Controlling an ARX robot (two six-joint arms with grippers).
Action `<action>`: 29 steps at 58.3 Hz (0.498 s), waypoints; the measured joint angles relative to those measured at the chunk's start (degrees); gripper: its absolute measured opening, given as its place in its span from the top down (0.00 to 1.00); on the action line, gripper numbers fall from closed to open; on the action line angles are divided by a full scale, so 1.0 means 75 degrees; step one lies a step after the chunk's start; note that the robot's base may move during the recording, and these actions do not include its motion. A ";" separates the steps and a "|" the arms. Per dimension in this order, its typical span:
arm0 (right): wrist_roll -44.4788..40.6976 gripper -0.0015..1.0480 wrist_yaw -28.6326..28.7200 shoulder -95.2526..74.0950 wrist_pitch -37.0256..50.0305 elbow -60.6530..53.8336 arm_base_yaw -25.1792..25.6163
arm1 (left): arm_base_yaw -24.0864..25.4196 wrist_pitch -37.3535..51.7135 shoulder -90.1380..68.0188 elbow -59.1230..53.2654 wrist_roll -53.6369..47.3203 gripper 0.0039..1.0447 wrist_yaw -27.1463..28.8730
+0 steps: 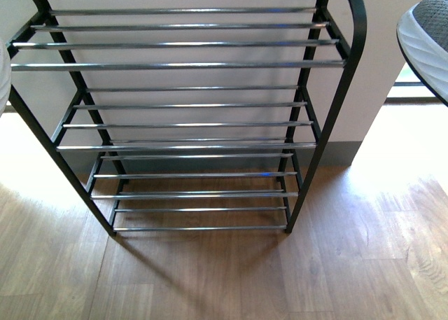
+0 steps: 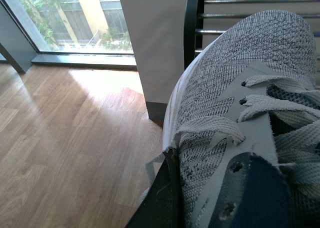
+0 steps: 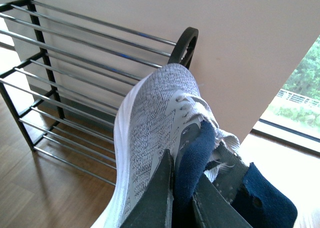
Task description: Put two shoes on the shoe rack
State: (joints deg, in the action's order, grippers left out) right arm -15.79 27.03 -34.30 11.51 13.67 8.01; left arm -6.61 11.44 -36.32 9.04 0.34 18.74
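Left gripper (image 2: 200,193) is clamped on the left-side shoe (image 2: 240,78). One finger is on the outer side wall and the other is hidden in the collar, so I can't see the gap, but the shoe hangs off the floor (image 1: 210,278). Right gripper (image 3: 185,183) is nearly closed, pinching the navy collar of the right-side shoe (image 3: 150,113), also airborne. Both toes point at the rack (image 1: 196,65). The right-side shoe sits just outside the rack's right arch, about level with the top tier. The left-side shoe is just outside the left arch; the front view shows only a white sliver that is probably its sole. All four tiers are bare, with the wall (image 1: 378,68) right behind. Progress as I read it: both shoes picked up, none of two placed. Left to do: bring each one over a tier, set the sole across the bars, release and back out.
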 joint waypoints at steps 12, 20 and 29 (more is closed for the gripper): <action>0.0000 0.99 -0.0064 0.0000 0.0000 0.0000 0.0000 | 0.0000 0.0000 0.0000 0.0000 0.0000 0.99 0.0009; 0.0000 0.99 -0.0055 0.0003 0.0000 0.0003 0.0003 | 0.0000 0.0000 0.0000 0.0000 0.0000 0.99 0.0020; 0.0000 0.99 -0.0041 0.0003 0.0000 0.0003 0.0003 | 0.0000 0.0000 0.0000 0.0000 0.0000 0.99 0.0006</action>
State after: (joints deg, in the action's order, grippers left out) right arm -15.79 26.72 -34.28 11.51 13.69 8.03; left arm -6.61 11.44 -36.32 9.04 0.34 18.79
